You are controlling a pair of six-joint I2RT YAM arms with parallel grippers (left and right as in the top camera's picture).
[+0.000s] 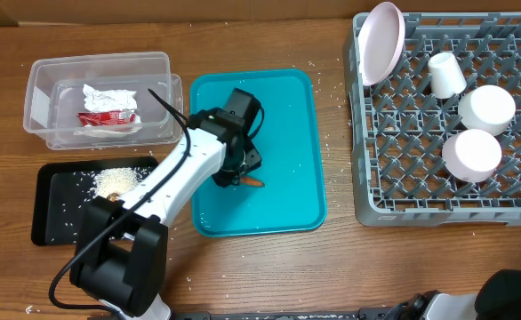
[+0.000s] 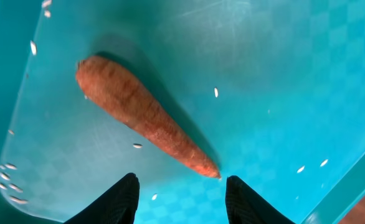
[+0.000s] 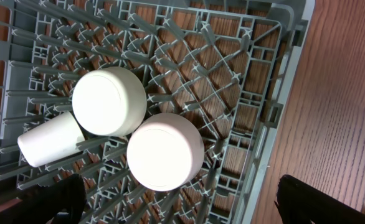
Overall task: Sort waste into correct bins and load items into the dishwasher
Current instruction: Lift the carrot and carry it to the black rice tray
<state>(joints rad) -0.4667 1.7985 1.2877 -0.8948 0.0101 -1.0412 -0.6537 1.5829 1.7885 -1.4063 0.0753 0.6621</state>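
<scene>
Over the teal tray, low at its near-left part: left gripper, jaws spread, nothing between them. Stick lies flat on the tray floor just ahead of the fingertips. Its thin end points toward the gap; its thick end points away and to the left. No contact that the wrist view shows. Loose grains dot the floor around it, more along the tray's left wall. Right of the stick the floor has only a few grains up to the rim.

Left of the tray, just beside its wall (touching or not, cannot tell): tub, holding a napkin and the wrapper. Nearer the robot: black tray, rice heaped at its right end, the left arm passing above that end.

Right of the teal tray: a strip of bare table sprinkled with grains, then the rack. Plate stands on edge at the rack's far-left corner, leaning over the rim. Cup lies tilted among the pegs. Two bowls sit upside down, rim to rim. The rack's left and near rows are open pegs.

Right gripper: fingers spread wide and empty, its wrist view looking down on the bowls and the rack's corner.
</scene>
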